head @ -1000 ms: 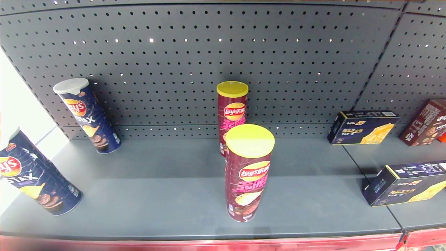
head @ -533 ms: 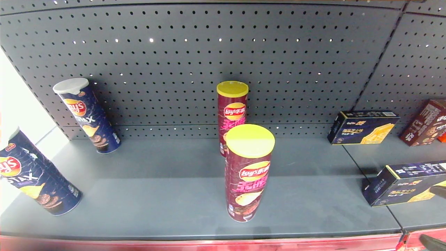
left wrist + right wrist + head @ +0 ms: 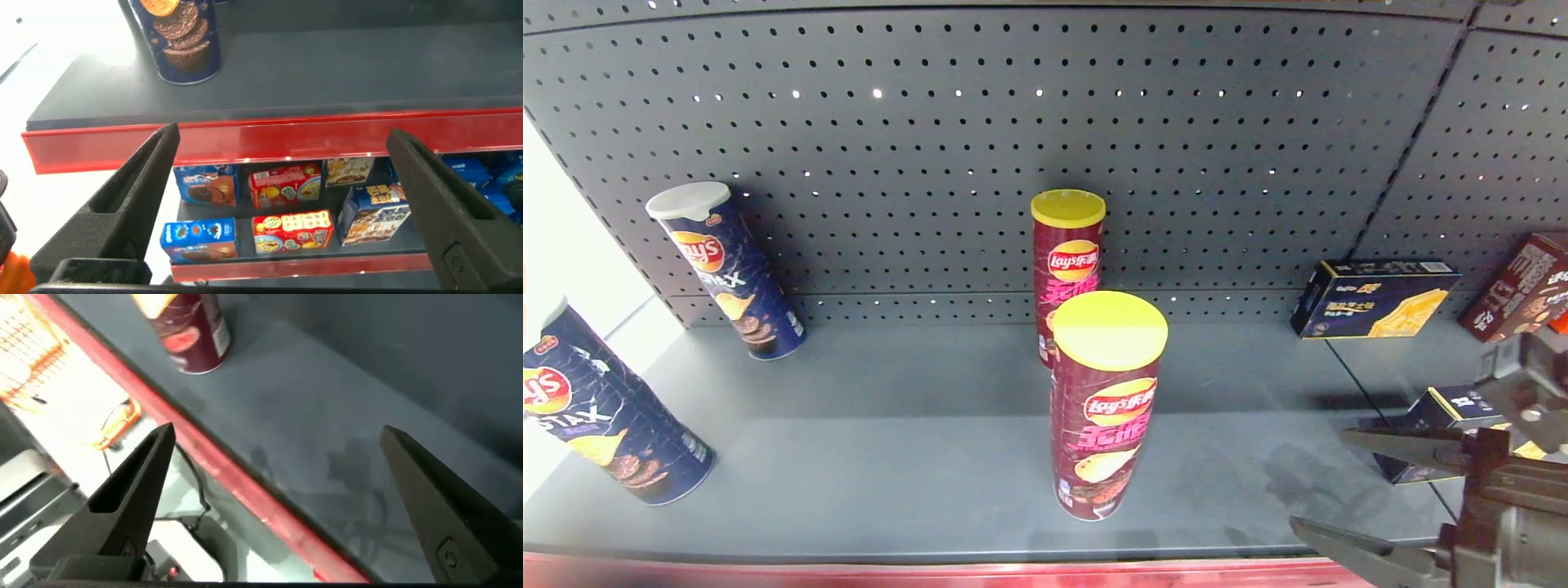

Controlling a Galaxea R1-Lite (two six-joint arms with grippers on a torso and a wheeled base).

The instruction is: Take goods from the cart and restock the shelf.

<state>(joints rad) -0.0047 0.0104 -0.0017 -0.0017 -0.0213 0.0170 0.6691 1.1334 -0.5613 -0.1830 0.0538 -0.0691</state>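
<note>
Currently the right gripper sits low at the right end of the grey shelf, by its red front lip. Its jaws are spread wide and hold nothing. In the right wrist view those jaws frame the lip running at a slant, with the front maroon chip can farther along the shelf.

The left gripper faces the lip from in front, near the shelf's left end, jaws likewise wide apart and empty. Beyond its jaws a lower shelf carries rows of small boxes in blue, red and yellow.

On the grey shelf 4 cans stand on their bases. The front maroon chip can, yellow-lidded, is near the middle and close to the front. The rear maroon chip can stands right behind it by the pegboard back, its lower part hidden by the front one.

2 navy cans with pale lids stand at the left: the rear navy chip can by the pegboard, and the front navy chip can at the left edge nearer the front.

On the right, a navy box lies at the back. A second navy box nearer the front is partly hidden behind the right gripper. A brown-red box sits at the far right.
</note>
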